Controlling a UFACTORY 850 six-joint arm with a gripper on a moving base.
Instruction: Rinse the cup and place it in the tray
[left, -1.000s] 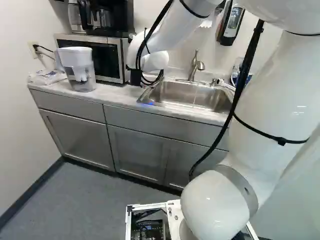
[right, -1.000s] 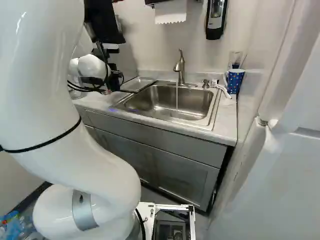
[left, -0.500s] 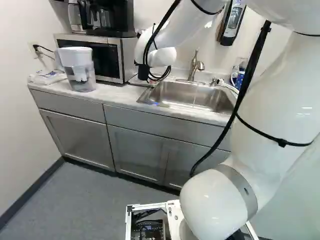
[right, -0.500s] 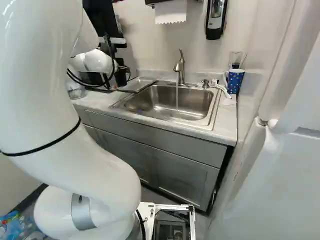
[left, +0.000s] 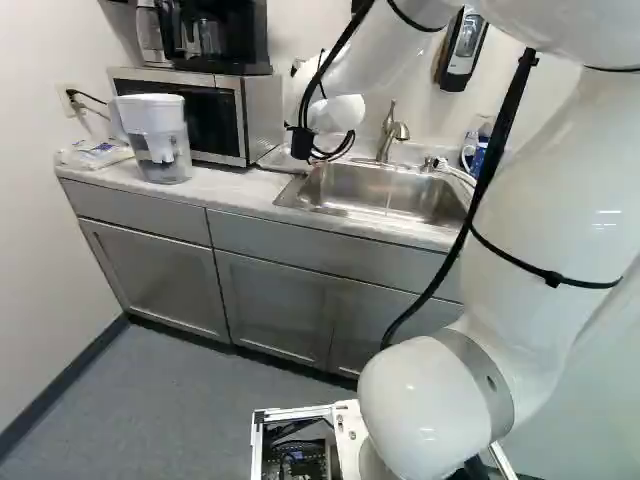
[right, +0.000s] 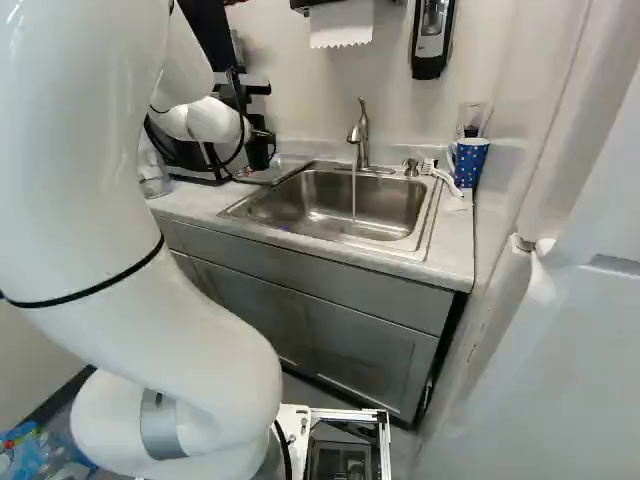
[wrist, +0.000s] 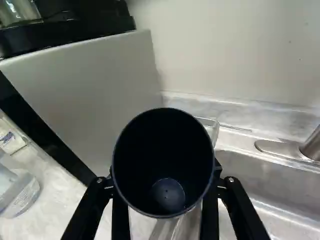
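Gripping cup (wrist: 167, 150) from both sides with part-open tool (wrist: 166, 187), seemingly above tray (wrist: 215, 131) just beside sink (right: 345, 200); likely still carrying it toward the running faucet, next needing rinsing.

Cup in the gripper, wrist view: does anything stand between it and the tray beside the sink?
Nothing visible does. The tray shows partly past the rim of the cup, with the microwave and faucet off to either side. The cup itself hides the rest of the tray, so I can't tell there.
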